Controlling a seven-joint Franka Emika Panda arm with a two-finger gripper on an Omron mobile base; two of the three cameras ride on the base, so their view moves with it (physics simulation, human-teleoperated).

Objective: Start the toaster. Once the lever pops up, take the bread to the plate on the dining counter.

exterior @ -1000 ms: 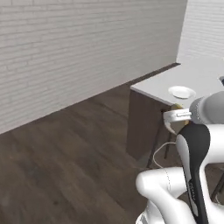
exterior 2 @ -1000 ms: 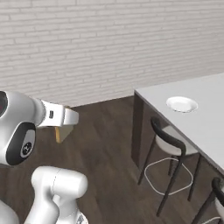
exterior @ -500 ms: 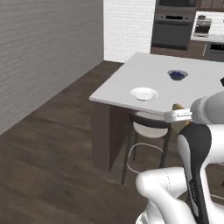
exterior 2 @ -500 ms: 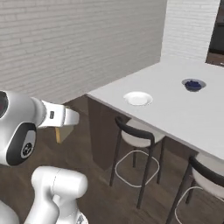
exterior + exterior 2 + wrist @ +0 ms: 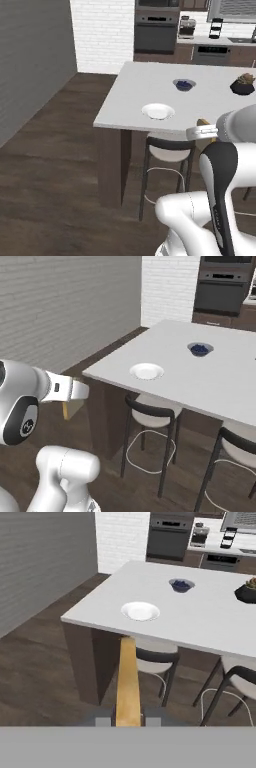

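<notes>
Hand view: bread carried edge-on toward the dining counter.
My gripper (image 5: 128, 721) is pinched on the bread (image 5: 128, 679); the plate (image 5: 140, 611) sits near the dining counter (image 5: 210, 624) corner.
Left base view: the plate (image 5: 158, 111) lies ahead, a stool (image 5: 169, 150) under the edge.
Right base view: the bread (image 5: 66, 408) hangs low beside me; approaching at this height, I judge it could strike the counter's side.
</notes>
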